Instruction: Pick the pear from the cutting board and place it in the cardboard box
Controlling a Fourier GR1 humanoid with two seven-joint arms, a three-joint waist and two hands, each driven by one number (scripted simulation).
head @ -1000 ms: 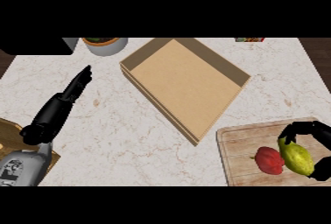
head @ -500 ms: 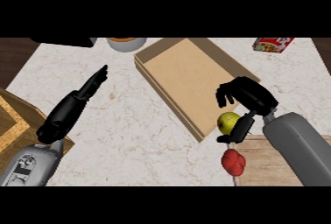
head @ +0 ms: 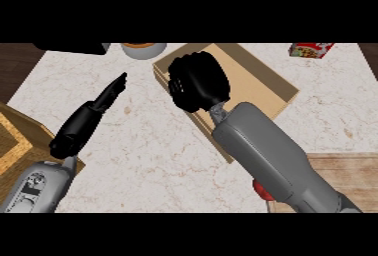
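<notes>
Over the box's far left part, the right hand (head: 198, 82) is hanging with its fingers curled, probably round the pear, which is hidden. The cardboard box (head: 262, 85) is lying directly below. The left hand (head: 92, 117) is held straight above the bench (head: 148, 150).

No text can be read; the small red carton (head: 311, 49) possibly carries print (too blurred).
</notes>
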